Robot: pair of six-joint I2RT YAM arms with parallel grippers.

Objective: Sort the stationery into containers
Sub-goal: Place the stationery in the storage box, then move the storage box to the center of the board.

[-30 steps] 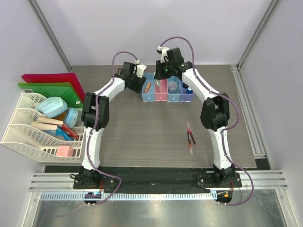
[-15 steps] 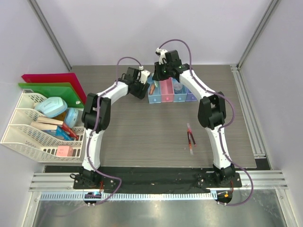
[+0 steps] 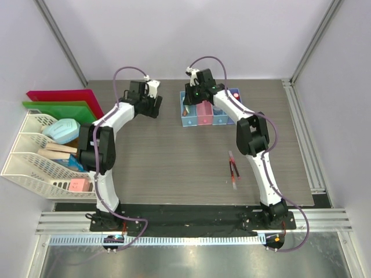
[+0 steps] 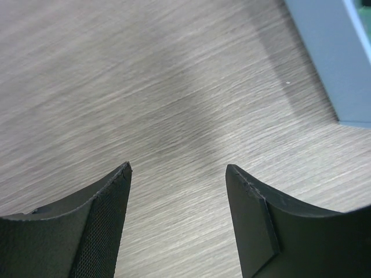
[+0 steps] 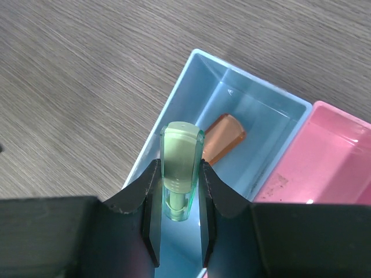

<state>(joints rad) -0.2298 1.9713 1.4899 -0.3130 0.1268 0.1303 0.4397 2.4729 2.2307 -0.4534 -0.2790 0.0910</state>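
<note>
1. Centrally, table (image 3: 174,162): open wood between the arms; thin red-and-black pens (image 3: 233,168) lie right of middle.
2. Containers (image 3: 204,114): row near far edge.
3. Left gripper (image 4: 178,171): spread wide, near the row's left corner.
4. Right gripper (image 5: 178,174): clamps green highlighter (image 5: 181,153) over light blue box (image 5: 249,113) with orange marker (image 5: 223,138).

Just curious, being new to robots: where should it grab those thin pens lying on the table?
Mid-shaft on the pens, from straight above, jaws closing across the narrow width: they lie flat on the table, long and thin.
</note>
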